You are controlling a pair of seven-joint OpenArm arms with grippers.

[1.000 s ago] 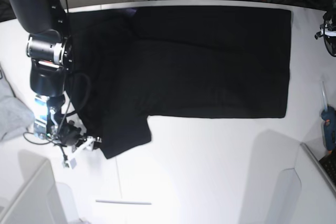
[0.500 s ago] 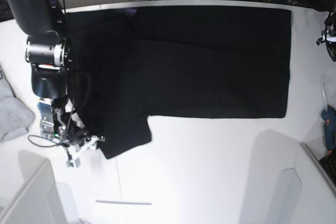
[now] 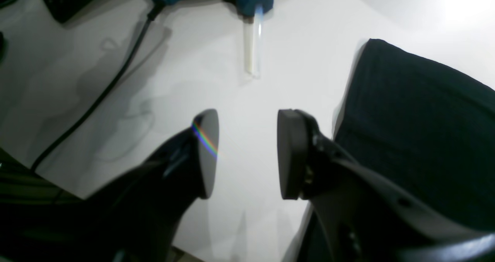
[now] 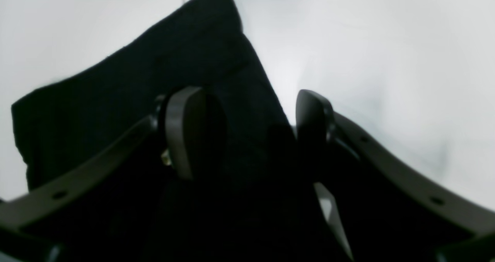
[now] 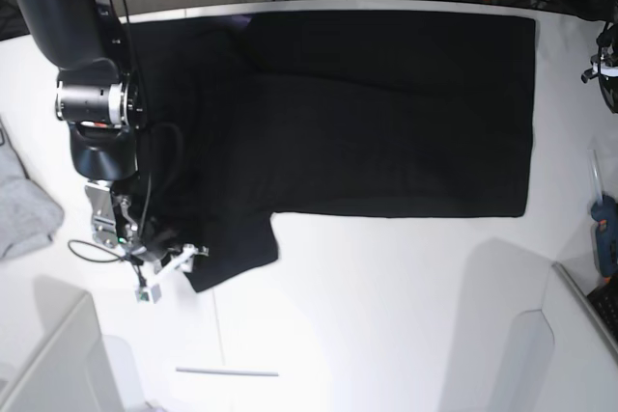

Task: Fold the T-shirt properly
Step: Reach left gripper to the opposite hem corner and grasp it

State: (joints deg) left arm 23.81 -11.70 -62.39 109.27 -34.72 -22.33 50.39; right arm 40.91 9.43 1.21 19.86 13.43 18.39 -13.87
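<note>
Base view: large plain black cloth T-shirt (image 5: 386, 113) spread on white surface (image 5: 386, 315), long axis side to side. Right gripper (image 5: 164, 260) sits at its sleeve corner, far nearer than left arm.

Right wrist: gripper spread, sleeve cloth directly beneath & between the pads (image 4: 185, 132), nothing pinched yet.

Left wrist: left gripper (image 3: 247, 153) spread, empty, shirt edge just beside it.

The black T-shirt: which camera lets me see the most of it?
The base view. The T-shirt lies spread across the table, nearly all of it showing. The right wrist view has only one sleeve between the open fingers of the right gripper. The left wrist view catches one corner.
</note>
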